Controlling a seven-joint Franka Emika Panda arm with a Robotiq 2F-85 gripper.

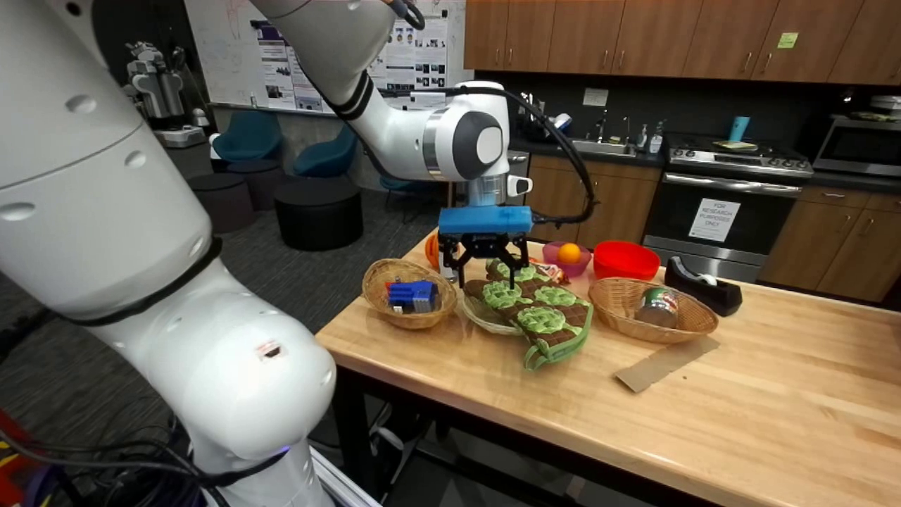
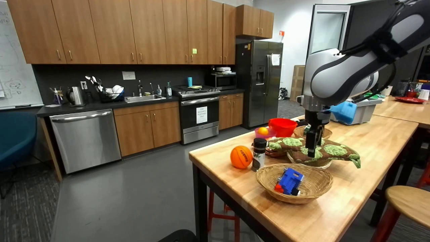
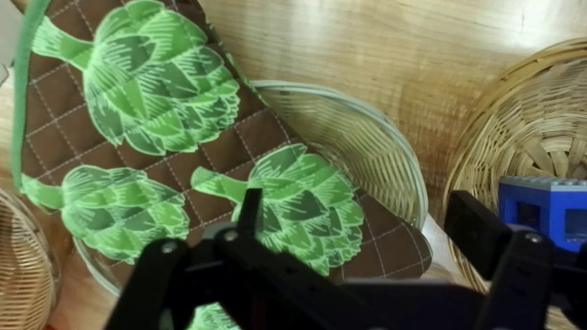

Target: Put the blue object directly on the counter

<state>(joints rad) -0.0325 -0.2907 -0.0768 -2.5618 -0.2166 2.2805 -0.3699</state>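
The blue object (image 1: 415, 292), a chunky blocky item with grey and red bits around it, rests inside a round wicker basket (image 2: 278, 194) near the end of the counter (image 1: 774, 401). In the wrist view the blue object (image 3: 527, 211) shows at the right edge, partly cut off and partly behind a finger. My gripper (image 1: 487, 283) points down, open, over a brown quilted mitt (image 1: 581, 327) with green artichokes, one basket over from the blue object. Nothing sits between its fingers (image 3: 477, 233). The mitt drapes over a paler basket (image 3: 390, 151), hiding much of it.
Beside the blue object's basket stand a dark-capped bottle (image 2: 258, 158) and a small orange ball (image 2: 241, 157). Behind the mitt are a red bowl (image 1: 625, 260) and a pink bowl (image 1: 574, 267) with an orange. A basket (image 1: 612, 320) with a can, a tape dispenser (image 1: 711, 292) and a cardboard strip (image 1: 665, 365) lie farther along.
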